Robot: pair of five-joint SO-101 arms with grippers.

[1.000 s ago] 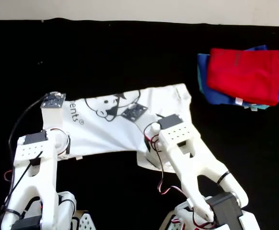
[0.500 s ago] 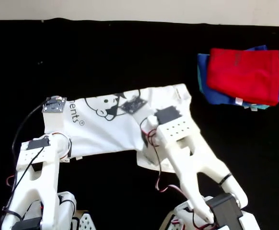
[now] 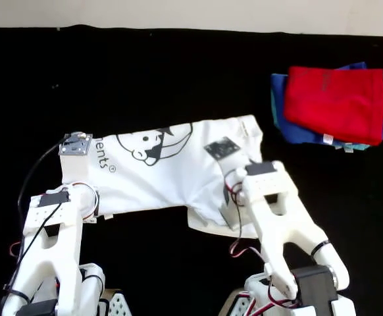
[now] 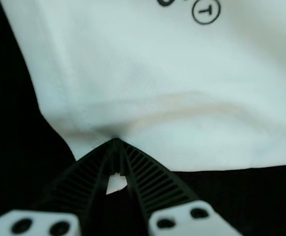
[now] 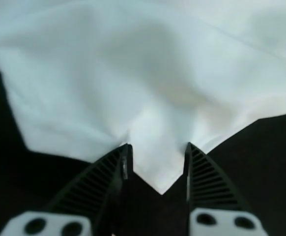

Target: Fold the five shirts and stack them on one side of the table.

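A white shirt [image 3: 172, 178] with a black print lies spread across the middle of the black table [image 3: 178, 79]. My left gripper [image 4: 116, 143] is shut on the shirt's [image 4: 172, 98] near-left hem, and its arm stands at that corner [image 3: 89, 204] in the high view. My right gripper [image 5: 157, 150] is open, with a pointed corner of the shirt [image 5: 148, 88] lying between its fingers. That arm is at the shirt's near-right edge [image 3: 229, 210]. Folded shirts are stacked at the far right, a red one [image 3: 336, 102] on top of a blue one [image 3: 289, 122].
A teal edge [image 3: 349, 149] peeks from under the stack. The pale strip of the table's far edge [image 3: 191, 13] runs along the back. Bare black cloth surrounds the shirt on the far side and at the left.
My right arm has shifted a little to the right along the shirt's near edge. The left arm has barely moved.
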